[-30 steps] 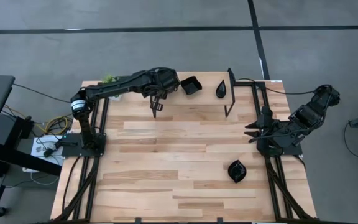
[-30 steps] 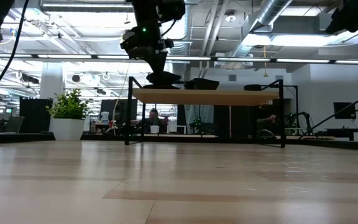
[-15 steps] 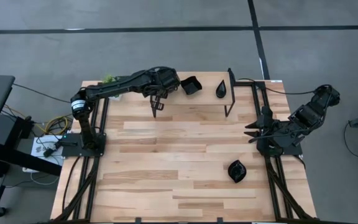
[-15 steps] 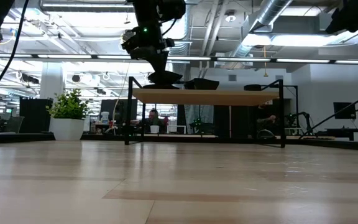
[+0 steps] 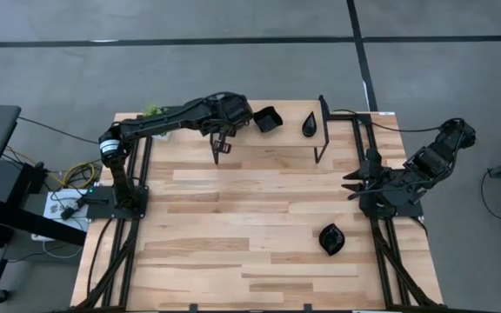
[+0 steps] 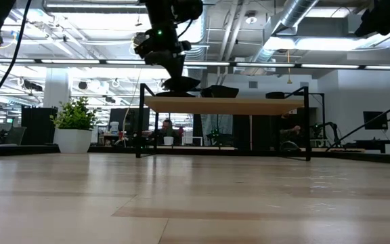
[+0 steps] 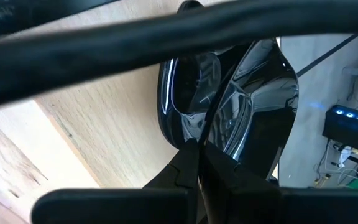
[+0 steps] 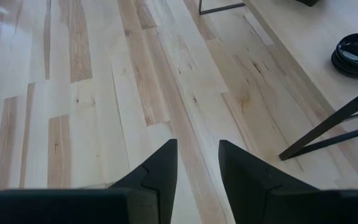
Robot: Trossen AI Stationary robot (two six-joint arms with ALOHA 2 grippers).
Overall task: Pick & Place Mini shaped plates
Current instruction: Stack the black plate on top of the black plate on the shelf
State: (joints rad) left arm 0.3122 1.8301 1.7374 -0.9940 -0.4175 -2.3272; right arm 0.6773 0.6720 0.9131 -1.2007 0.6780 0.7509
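My left gripper point(image 7: 197, 146) is clamped on a glossy black plate's point(image 7: 229, 99) thin rim, upper centre over the wooden shelf point(image 5: 290, 135); my right gripper point(image 8: 197, 162) waits apart at right, bare planks ahead

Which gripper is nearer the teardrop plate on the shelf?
Left. The left gripper is over the shelf's left part, shut on a black plate, with a square plate between it and the teardrop plate. The right gripper waits off the shelf, over the table's right edge.
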